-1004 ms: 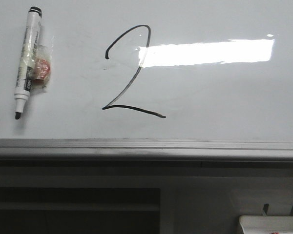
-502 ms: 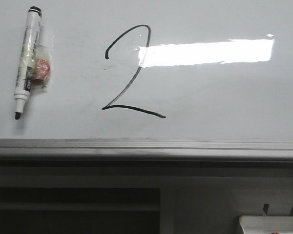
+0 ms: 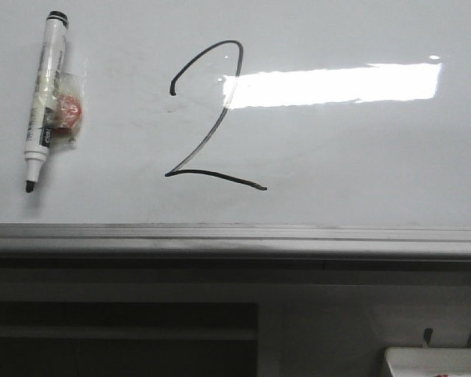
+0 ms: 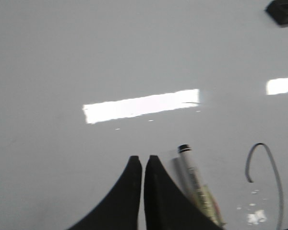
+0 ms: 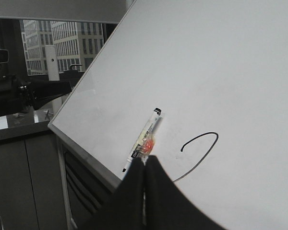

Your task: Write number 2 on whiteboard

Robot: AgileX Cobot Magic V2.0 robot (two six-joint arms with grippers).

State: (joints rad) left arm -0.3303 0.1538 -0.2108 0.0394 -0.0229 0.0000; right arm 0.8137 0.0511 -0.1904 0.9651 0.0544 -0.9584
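Note:
The number 2 (image 3: 220, 177) is a thin black line on the whiteboard (image 3: 337, 157), left of the bright glare and above the grey bottom rail (image 3: 235, 239). A white marker (image 3: 44, 94), uncapped with its tip down, sticks to the board at the upper left beside a taped red piece (image 3: 69, 110). Neither gripper shows in the front view. My left gripper (image 4: 143, 160) is shut and empty, with the marker (image 4: 194, 177) just beside it and part of the 2 (image 4: 273, 167) further off. My right gripper (image 5: 145, 160) is shut and empty, away from the board, with the marker (image 5: 146, 134) and the 2 (image 5: 206, 151) beyond it.
A white tray (image 3: 436, 361) sits at the lower right below the rail. A dark cabinet opening (image 3: 118, 330) lies under the board. In the right wrist view, dark equipment (image 5: 19, 93) stands left of the board's edge before windows.

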